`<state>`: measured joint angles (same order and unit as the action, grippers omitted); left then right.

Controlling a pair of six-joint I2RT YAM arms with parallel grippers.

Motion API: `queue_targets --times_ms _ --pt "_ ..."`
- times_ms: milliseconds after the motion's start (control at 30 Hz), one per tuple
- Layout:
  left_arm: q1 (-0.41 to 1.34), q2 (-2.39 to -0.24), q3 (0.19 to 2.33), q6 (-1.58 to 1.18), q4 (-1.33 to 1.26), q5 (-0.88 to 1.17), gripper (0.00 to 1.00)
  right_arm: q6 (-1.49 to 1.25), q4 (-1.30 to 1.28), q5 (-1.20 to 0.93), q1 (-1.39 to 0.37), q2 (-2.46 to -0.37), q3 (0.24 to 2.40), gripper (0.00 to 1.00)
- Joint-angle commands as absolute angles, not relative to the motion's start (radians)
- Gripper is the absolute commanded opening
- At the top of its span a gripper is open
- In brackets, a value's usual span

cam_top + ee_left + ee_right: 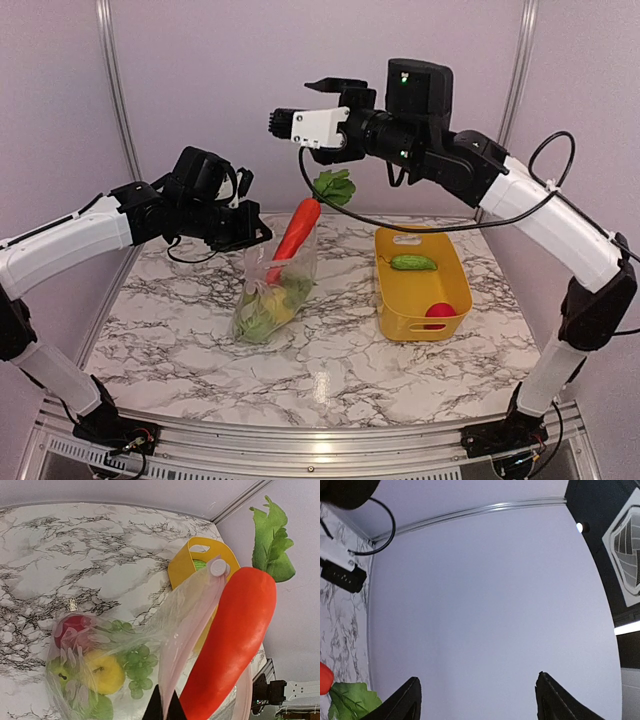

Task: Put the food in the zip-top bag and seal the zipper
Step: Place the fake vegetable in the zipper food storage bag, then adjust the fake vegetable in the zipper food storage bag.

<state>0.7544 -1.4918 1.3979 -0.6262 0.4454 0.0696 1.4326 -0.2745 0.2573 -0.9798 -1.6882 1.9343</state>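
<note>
Your left gripper [163,707] pinches the zip-top bag [278,278] by its mouth, carrot [297,228] jutting out. Your right gripper [476,700] hangs spread and empty, high near the table's [330,352] far edge.

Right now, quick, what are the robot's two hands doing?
Left gripper: shut, pinching the bag at its mouth.
Right gripper: open, holding nothing.
</note>
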Motion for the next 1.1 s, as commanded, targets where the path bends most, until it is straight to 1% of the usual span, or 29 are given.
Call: queue_targets --times_ms 0,200,400,500,533,667,767,900,1067 --pt "0.752 -1.503 1.431 -0.6 0.447 0.052 0.0 0.829 -0.535 0.069 -0.886 -1.705 2.162 0.74" --pt "0.751 -1.509 1.44 -0.601 0.461 0.048 0.0 0.469 -0.546 -0.116 -0.782 -1.668 2.09 0.71" --pt "0.751 -1.509 1.45 -0.601 0.485 0.037 0.0 0.072 -0.566 -0.409 -0.614 -1.711 2.078 0.67" --pt "0.752 -1.507 1.452 -0.601 0.492 0.034 0.0 -0.07 -0.551 -0.561 -0.548 -1.739 2.042 0.65" --pt "0.752 -1.507 1.454 -0.601 0.495 0.033 0.0 -0.106 -0.541 -0.603 -0.533 -1.743 2.019 0.66" --pt "0.752 -1.506 1.453 -0.601 0.5 0.032 0.0 -0.161 -0.508 -0.742 -0.52 -1.766 1.973 0.73" --pt "0.751 -1.503 1.45 -0.604 0.499 0.031 0.0 -0.199 -0.492 -0.772 -0.519 -1.782 1.939 0.8" --pt "0.752 -1.498 1.447 -0.61 0.495 0.032 0.0 -0.233 -0.479 -0.777 -0.519 -1.821 1.927 0.83" --pt "0.751 -1.492 1.445 -0.612 0.494 0.031 0.0 -0.236 -0.485 -0.748 -0.52 -1.869 1.923 0.83"
